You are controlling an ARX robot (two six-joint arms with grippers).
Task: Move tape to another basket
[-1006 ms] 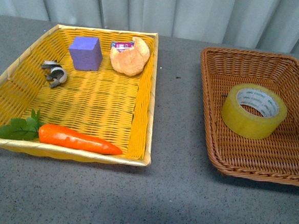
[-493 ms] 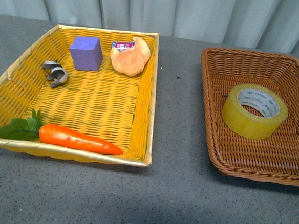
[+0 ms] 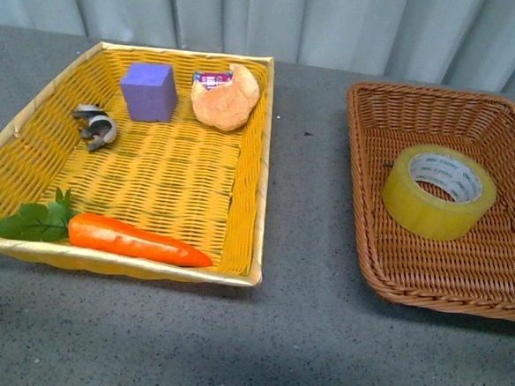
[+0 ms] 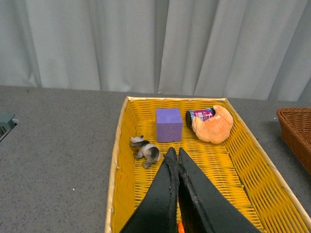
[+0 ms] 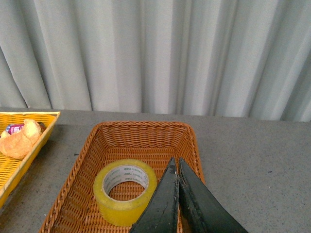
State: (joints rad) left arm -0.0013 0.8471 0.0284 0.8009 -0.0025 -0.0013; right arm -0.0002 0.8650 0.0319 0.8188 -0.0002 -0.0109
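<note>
Right gripper [image 5: 175,167]: jaws pressed together, tips touching, nothing held, raised in front of the brown basket [image 5: 189,141]. Just beyond and to one side of the tips: the tape [image 5: 125,191], flat on the basket floor, core opening upward. In the front view, tape [image 3: 438,191] resting apart from all four sloping walls of the brown basket [image 3: 360,244].

Left gripper [image 4: 175,158]: jaws likewise shut tight and empty, in front of the yellow basket [image 4: 119,160]. Ahead of its tips: grey clip [image 4: 146,151], purple block [image 4: 168,124], croissant [image 4: 213,126] against a small printed packet [image 4: 199,115]. Nearest the robot in the front view: carrot [image 3: 135,239] along the front wall.

Probable faults from here:
- Descent with jaws still shut: tips striking the roll's top face, pushing it instead of straddling the wall.
- Straddle over the full outer width: likely wider than the opening; one finger through the core preferable.
- Smooth film surface: possible slip or tilt on lifting.
- Low transfer height: roll catching the wicker rim.
- Release near the far items or carrot: roll landing on them, tipping.
</note>
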